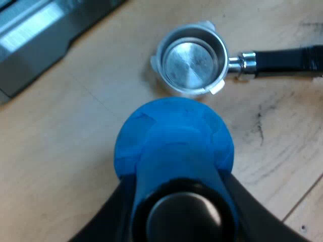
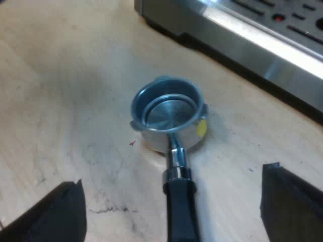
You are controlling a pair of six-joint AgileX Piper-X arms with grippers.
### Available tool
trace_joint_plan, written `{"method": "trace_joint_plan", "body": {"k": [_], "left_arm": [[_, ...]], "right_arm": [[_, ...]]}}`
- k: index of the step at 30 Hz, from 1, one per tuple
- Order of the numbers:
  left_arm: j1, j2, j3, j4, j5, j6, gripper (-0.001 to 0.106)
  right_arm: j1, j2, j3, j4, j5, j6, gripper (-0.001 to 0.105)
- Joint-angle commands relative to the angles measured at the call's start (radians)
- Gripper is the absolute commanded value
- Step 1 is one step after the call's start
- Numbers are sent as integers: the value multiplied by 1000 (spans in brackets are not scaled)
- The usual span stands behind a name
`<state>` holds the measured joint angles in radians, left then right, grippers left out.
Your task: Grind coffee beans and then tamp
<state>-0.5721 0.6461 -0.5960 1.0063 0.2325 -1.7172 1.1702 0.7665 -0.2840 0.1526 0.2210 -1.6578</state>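
Pale wooden table [image 1: 55,166], its grain running in long faint streaks; a thin dark seam [image 1: 303,200] parts two boards; a jagged black crack [image 1: 259,126] marks the wood, with fainter scratches beside it; in the right wrist view the same wood carries dark scuffs [image 2: 108,208] and a small red speck [image 2: 132,143]; light soft and even, shadows blurred at their edges.

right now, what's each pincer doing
left pincer: closed on the blue tamper
right pincer: open, empty, over the metal holder
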Motion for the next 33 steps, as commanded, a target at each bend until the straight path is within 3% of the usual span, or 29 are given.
{"method": "trace_joint_plan", "body": {"k": [1, 11, 26, 33], "left_arm": [[-3, 49, -2, -32, 34, -7, 0], [-77, 166, -42, -78, 34, 17, 0], [-98, 388, -235, -99, 31, 66, 0], [-173, 455, -245, -99, -26, 88, 0]], "right_arm": [[2, -2, -1, -20, -9, -48, 72], [2, -2, -1, -21, -25, -49, 72], [2, -2, -1, -21, -25, -46, 72], [2, -2, -1, -21, -25, -46, 72]]}}
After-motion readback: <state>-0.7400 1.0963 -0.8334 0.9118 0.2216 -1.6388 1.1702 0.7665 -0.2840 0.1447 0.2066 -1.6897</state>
